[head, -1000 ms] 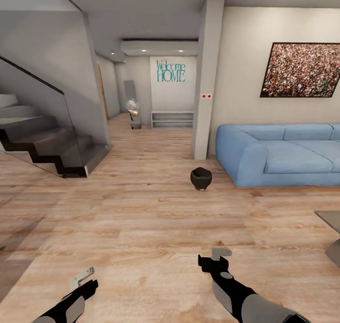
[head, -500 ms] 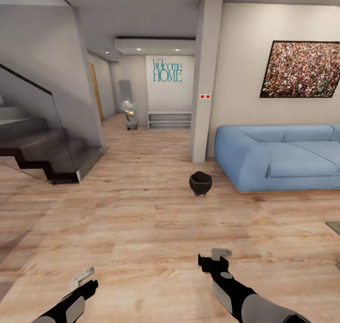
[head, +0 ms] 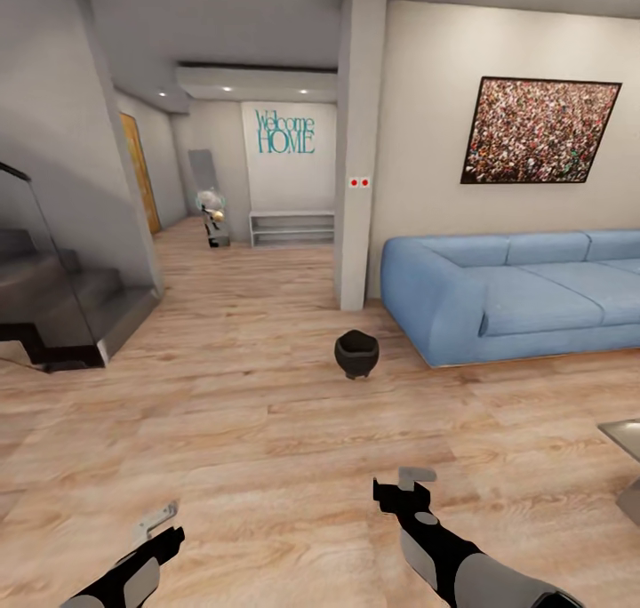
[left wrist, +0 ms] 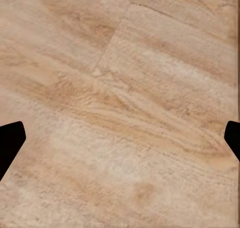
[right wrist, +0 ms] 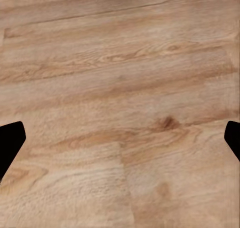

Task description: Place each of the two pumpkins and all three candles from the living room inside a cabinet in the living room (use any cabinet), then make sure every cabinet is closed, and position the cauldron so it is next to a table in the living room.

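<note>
The small round-bellied matte black cauldron (head: 356,354) sits on the wood floor (head: 249,430), near the blue sofa (head: 516,292). Both grippers, left (head: 153,521) and right (head: 404,484), hang spread apart, grasping nothing.

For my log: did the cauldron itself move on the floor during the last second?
No. The cauldron keeps its place beside the sofa's near corner and the pillar; the camera moved instead.
</note>
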